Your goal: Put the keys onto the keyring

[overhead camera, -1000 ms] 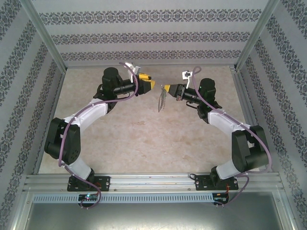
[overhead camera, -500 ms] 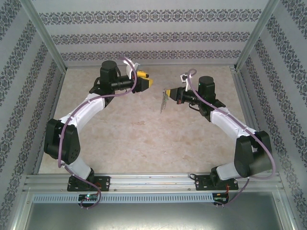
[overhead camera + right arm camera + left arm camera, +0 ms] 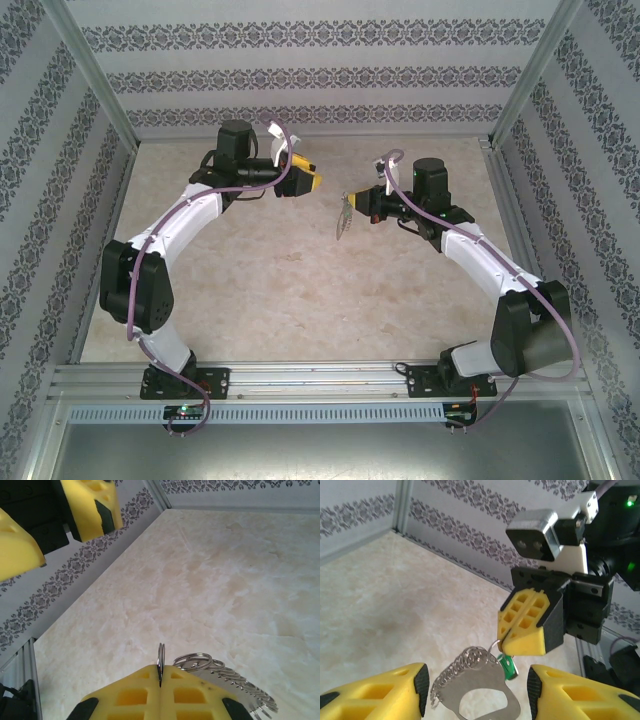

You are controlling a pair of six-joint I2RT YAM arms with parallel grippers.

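The right gripper (image 3: 354, 199), jaws clamped on the keyring (image 3: 487, 686), holds it aloft mid-table, the green key (image 3: 508, 668) dangling at its tips, presenting both to the facing left gripper (image 3: 312, 181), part-open and empty.

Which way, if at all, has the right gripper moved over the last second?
Yes. In the top view the right gripper, shut on the keyring, has drifted slightly away from the back wall, down the picture.
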